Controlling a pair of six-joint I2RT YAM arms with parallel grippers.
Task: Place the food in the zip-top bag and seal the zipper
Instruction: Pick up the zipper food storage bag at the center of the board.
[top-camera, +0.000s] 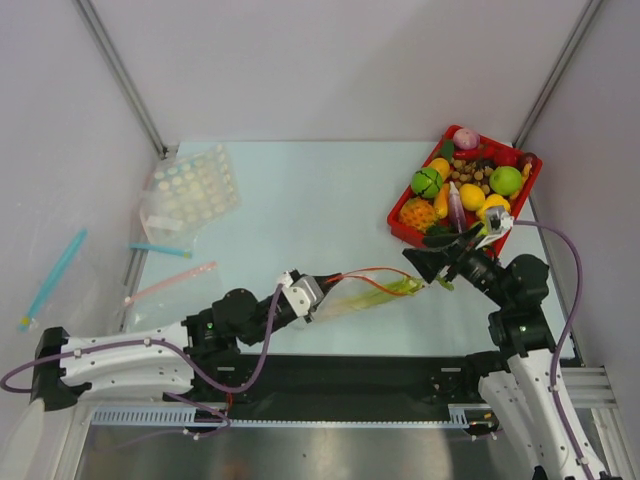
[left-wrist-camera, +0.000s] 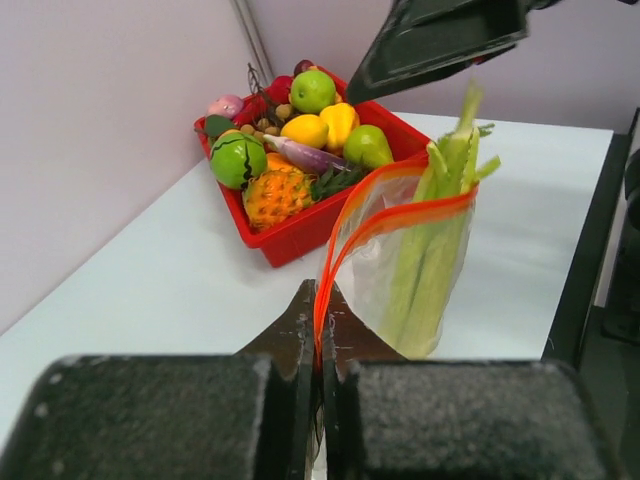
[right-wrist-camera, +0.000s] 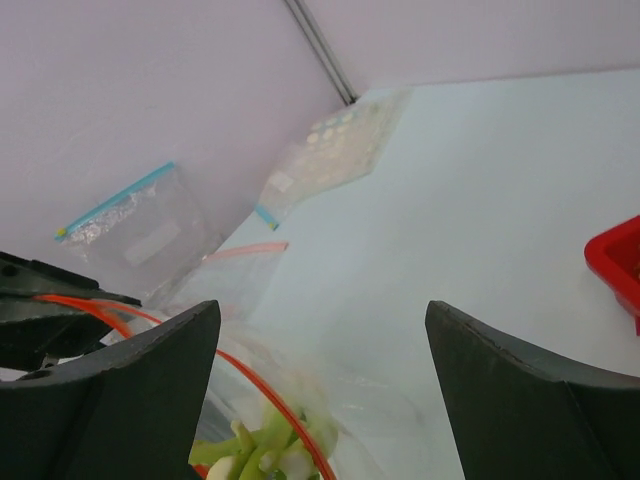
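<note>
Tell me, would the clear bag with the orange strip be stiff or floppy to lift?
Probably floppy: the bag bows at its orange strip beyond the left claw. Likely light too: thin plastic holding only celery.

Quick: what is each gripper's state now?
Left gripper: closed on the clear plastic bag with the red-orange strip.
Right gripper: open, holding nothing.

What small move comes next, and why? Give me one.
Probably close the open right gripper on the bag's mouth. The celery already sits in the zip-top bag, leaves poking past the zipper, while the left gripper pinches the mouth's corner.
</note>
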